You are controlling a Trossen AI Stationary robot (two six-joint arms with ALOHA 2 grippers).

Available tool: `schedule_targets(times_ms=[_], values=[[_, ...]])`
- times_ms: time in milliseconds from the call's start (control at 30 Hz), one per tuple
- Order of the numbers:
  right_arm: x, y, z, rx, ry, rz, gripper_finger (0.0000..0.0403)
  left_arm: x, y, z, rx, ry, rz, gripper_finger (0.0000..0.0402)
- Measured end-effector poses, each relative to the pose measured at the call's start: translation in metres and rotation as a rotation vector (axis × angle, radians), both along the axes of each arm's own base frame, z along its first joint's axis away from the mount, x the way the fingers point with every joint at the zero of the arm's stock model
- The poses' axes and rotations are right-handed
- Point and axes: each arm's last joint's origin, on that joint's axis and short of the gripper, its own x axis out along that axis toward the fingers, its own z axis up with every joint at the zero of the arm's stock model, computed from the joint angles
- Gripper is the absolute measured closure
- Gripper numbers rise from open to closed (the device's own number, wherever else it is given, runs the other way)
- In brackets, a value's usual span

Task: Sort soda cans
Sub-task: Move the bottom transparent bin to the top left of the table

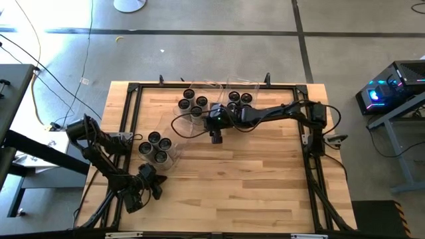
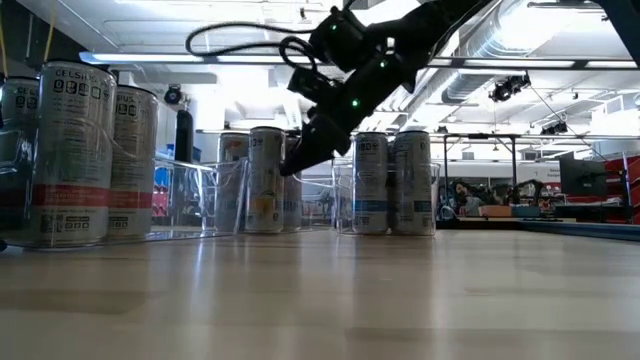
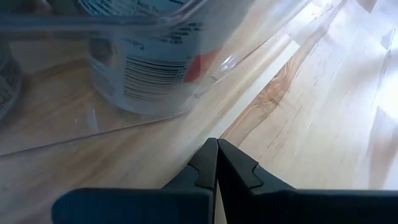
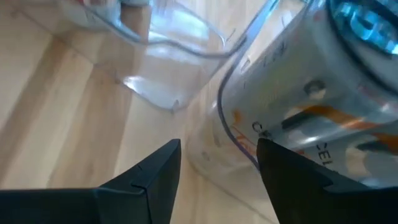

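The soda cans (image 1: 159, 147) are seen grouped in three clear bins (image 1: 174, 154). The right gripper (image 4: 217, 165) is held with its jaws apart and empty, just beside a bin's wall at the middle cluster. The left gripper (image 3: 217, 163) is pressed closed on nothing, near the front-left bin. That wall could be clipped, and cans toppled, if the gripper is swung sideways.

cans (image 1: 193, 104): I count three upright clusters in clear bins
look: dark tops, silvery printed sides
pose: all standing
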Motion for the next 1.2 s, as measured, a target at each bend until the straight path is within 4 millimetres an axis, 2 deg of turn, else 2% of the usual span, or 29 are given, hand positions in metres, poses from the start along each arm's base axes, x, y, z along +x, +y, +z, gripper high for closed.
schedule_targets(times_ms=[300, 667, 800, 1200], values=[[-0.002, -0.012, -0.003, 0.006, 0.013, 0.083, 0.0209, 0.0, 0.0, 0.0, 0.0, -0.007, 0.001, 0.0402], [-0.002, -0.028, 0.001, 0.028, -0.044, 0.121, 0.0353, 0.002, 0.001, 0.0, 0.001, -0.013, 0.009, 0.0401], [-0.002, -0.027, 0.001, 0.018, -0.041, 0.131, 0.0388, 0.003, 0.001, 0.0, 0.001, -0.013, 0.013, 0.0401], [-0.016, -0.025, 0.012, 0.004, 0.051, 0.15, 0.0401, 0.003, 0.001, 0.001, -0.002, -0.017, 0.014, 0.0401]])
